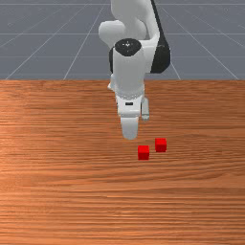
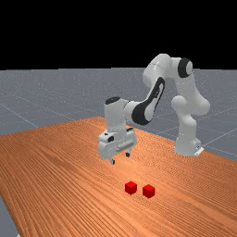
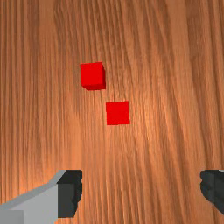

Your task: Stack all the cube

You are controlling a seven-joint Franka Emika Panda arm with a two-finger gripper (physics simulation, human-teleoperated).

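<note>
In the far view my gripper (image 2: 120,158) hangs above the table, open, with nothing between its two separated fingertips. The wrist view has the open gripper (image 3: 141,192) with its fingers wide apart and bare wood between them. Two red cubes rest on the table, a small gap between them. One red cube (image 1: 143,152) is closer to the hand; it is the left one in the far view (image 2: 131,187) and the one nearer the fingers in the wrist view (image 3: 117,113). The other red cube (image 1: 161,145) stands at the front view's right of it, also seen in the far view (image 2: 148,191).
The orange-brown table (image 1: 57,191) extends around both cubes. In the far view the arm's base stands at the right, beyond the cubes, and the arm reaches over the table from there.
</note>
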